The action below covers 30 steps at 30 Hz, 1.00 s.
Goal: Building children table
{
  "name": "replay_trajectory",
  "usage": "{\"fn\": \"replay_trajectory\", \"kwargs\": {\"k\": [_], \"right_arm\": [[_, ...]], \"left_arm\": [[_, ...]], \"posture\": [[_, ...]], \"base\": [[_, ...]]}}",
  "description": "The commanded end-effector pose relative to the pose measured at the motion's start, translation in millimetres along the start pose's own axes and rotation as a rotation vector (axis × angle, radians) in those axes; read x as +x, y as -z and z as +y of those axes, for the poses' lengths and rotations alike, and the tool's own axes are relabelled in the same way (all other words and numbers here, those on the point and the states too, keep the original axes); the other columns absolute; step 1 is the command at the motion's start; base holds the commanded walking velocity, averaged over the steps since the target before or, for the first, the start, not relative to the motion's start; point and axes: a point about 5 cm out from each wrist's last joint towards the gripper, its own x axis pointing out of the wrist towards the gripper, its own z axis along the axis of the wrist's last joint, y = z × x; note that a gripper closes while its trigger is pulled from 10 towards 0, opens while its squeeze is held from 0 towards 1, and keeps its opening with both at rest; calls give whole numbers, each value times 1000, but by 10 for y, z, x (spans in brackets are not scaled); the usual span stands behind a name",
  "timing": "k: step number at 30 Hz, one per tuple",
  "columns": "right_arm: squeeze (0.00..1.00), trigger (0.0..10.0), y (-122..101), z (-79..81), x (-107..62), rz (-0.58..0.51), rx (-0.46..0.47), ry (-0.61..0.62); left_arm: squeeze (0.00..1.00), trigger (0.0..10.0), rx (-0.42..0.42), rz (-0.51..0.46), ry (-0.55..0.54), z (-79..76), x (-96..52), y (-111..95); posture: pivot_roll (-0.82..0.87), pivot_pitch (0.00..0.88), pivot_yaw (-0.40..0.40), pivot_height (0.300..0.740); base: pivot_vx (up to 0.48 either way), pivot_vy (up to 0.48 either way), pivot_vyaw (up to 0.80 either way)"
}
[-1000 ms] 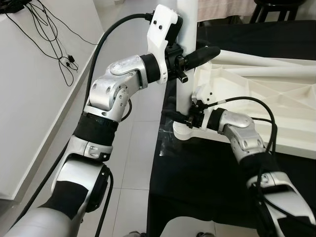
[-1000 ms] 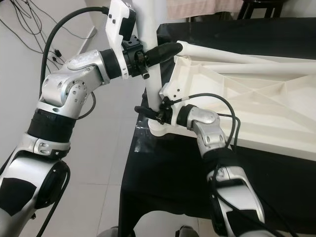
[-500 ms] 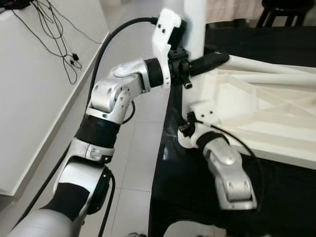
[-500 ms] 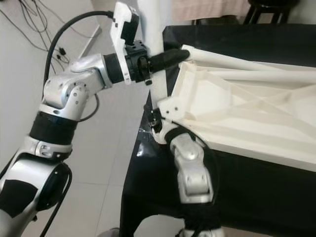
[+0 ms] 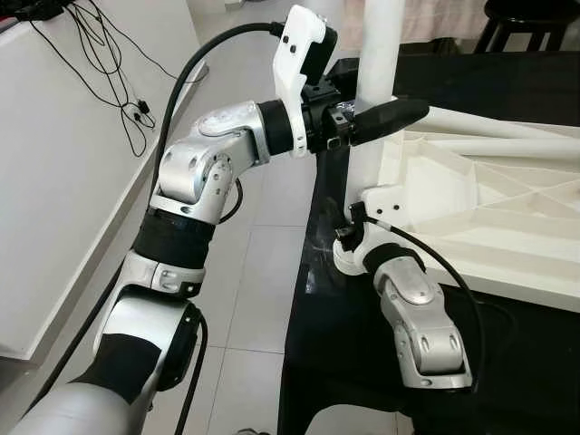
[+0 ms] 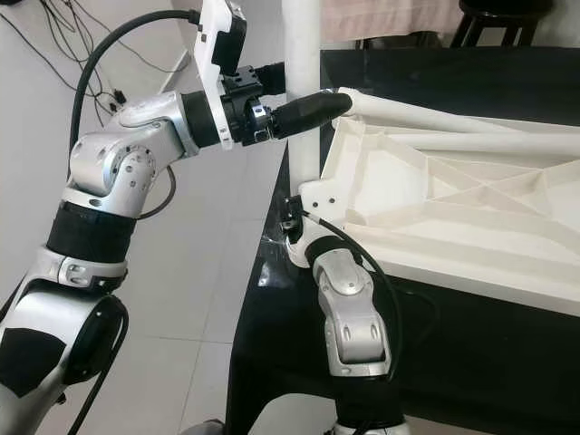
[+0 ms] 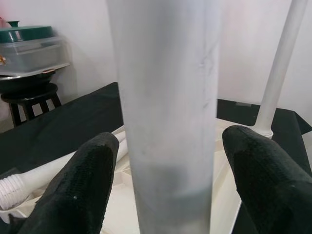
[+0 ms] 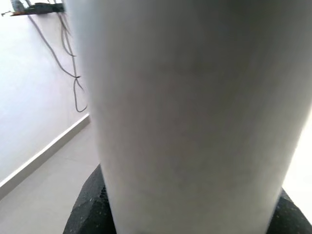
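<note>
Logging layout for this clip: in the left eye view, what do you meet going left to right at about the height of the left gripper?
Cables on the white wall → left arm → left gripper around the upright leg → upturned tabletop.

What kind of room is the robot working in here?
Probably a room in a home: a tiled floor, a white wall with loose cables, a dark stool bearing a lidded container, and an upturned white children's table on a black cloth.

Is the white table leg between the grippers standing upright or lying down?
Upright: the white leg rises vertically from the upturned tabletop's corner, left gripper around its upper part, right gripper at its base.
</note>
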Motion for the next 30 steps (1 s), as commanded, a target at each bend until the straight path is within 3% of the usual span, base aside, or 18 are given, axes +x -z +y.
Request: {"fn": "replay_trajectory", "kwargs": {"k": [1,12,13,14,15,16,17,27,28,30], "right_arm": [[0,0,158,42,-33,101,54,9],[0,0,102,100,-43,18,115,-25],[0,0,108,124,-66,-1,130,-40],[0,0,113,140,-82,-13,138,-50],[0,0,120,158,-102,-19,131,-61],[0,0,124,167,-114,-23,124,-67],[0,0,120,181,-122,-27,125,-79],[0,39,68,231,-137,-65,79,-177],[0,10000,67,244,-124,-61,54,-237],[0,10000,62,208,-95,-62,47,-241]], "left_arm": [[0,10000,-5,34,-7,12,-64,53],[0,10000,-100,55,-9,-55,-81,58],[0,8118,-118,56,-1,-64,-91,53],[0,8118,-129,56,6,-71,-97,48],[0,1098,-138,52,18,-79,-104,40],[0,1098,-142,49,25,-83,-107,36],[0,0,-144,48,33,-86,-112,30],[0,0,-147,48,53,-104,-154,-32],[0,0,-138,44,66,-104,-172,-58],[0,0,-128,45,78,-106,-180,-65]], "posture": [[-12,138,102,740],[-15,142,108,740],[-14,144,109,740],[-14,144,109,740],[-14,143,111,740],[-14,143,111,740],[-16,144,114,740],[-15,147,118,740],[-16,148,119,740],[-14,148,118,740]], "base": [[0,0,0],[0,0,0],[0,0,0],[0,0,0],[0,0,0],[0,0,0],[0,0,0],[0,0,0],[0,0,0],[0,0,0]]}}
